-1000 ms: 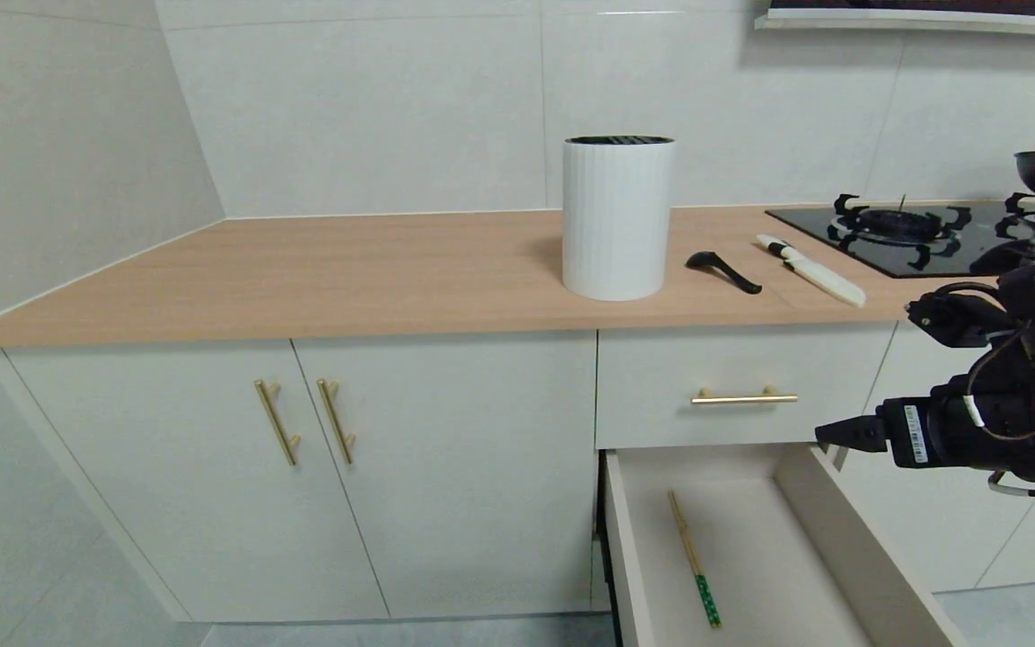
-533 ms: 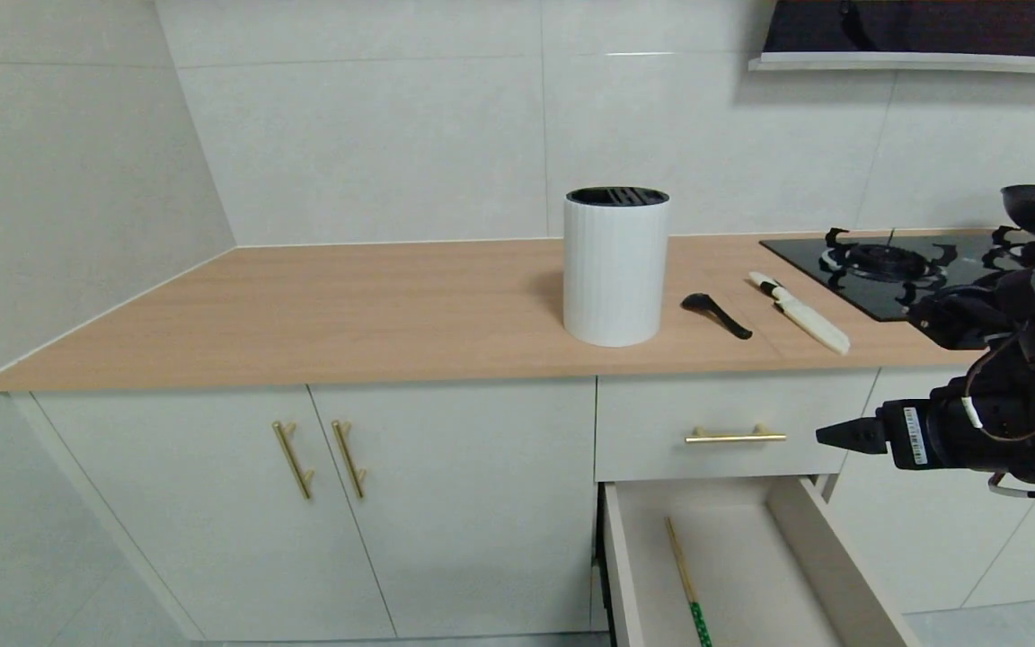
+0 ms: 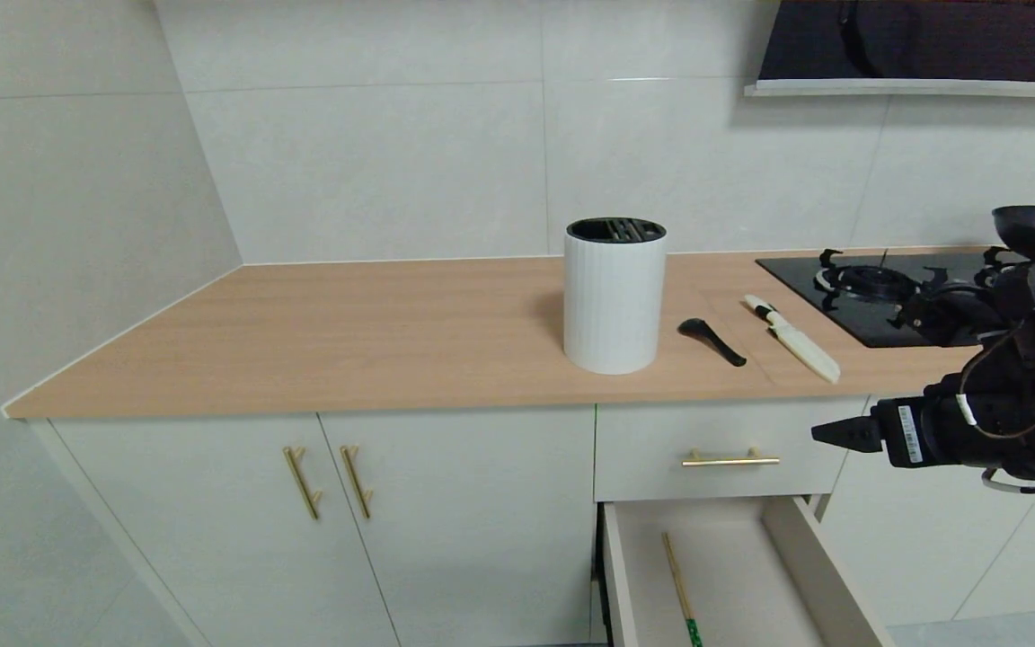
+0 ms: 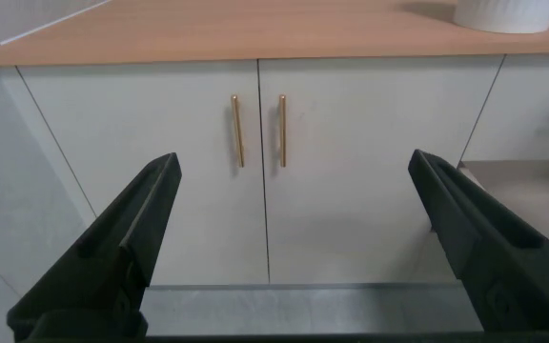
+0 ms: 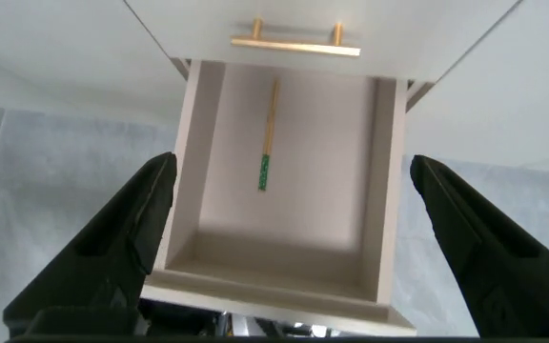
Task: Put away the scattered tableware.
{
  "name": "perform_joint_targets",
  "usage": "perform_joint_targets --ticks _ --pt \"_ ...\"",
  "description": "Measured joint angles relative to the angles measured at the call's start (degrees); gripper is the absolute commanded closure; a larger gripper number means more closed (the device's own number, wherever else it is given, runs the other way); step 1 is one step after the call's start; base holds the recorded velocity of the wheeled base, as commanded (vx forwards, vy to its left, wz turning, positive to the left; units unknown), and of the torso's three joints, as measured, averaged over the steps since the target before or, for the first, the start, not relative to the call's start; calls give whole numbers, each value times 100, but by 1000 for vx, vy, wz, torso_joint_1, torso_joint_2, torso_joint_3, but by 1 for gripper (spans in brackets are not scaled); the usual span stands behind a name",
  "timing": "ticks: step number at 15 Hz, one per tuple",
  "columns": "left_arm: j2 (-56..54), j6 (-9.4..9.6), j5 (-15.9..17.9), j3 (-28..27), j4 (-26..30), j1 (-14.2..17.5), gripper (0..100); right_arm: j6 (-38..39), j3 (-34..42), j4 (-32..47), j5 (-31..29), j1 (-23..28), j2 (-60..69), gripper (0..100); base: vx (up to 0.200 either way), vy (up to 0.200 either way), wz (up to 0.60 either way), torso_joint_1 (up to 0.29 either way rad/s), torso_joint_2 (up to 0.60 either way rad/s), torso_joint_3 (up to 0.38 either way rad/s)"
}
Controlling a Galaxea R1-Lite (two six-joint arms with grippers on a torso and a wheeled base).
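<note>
Near countertop front edge, right of white holder: black spoon, white knife. Both probably light, stiff, slick; grasp mid-handle. Chopsticks in open drawer. Left gripper, right gripper jaws wide, empty.

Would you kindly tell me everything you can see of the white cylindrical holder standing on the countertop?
The white holder stands upright on the wooden countertop, near its front edge. Its wall is matte white with fine vertical ribs, perhaps plastic. A black slotted insert closes the top, and nothing sticks out of it. A black spoon lies close beside it on the robot's right, not touching it.
</note>
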State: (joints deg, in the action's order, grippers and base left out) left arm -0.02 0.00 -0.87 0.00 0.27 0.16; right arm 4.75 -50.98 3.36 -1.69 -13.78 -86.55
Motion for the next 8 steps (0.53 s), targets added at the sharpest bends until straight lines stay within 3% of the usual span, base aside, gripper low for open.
perform_joint_targets --ticks 3,8 --pt "0 0 0 0 -2 0 0 -422 -480 -394 96 94 -306 0 0 0 0 0 0 0" --pt "0 0 0 0 -2 0 0 -916 -2771 -645 689 499 -2163 0 0 0 0 0 0 0"
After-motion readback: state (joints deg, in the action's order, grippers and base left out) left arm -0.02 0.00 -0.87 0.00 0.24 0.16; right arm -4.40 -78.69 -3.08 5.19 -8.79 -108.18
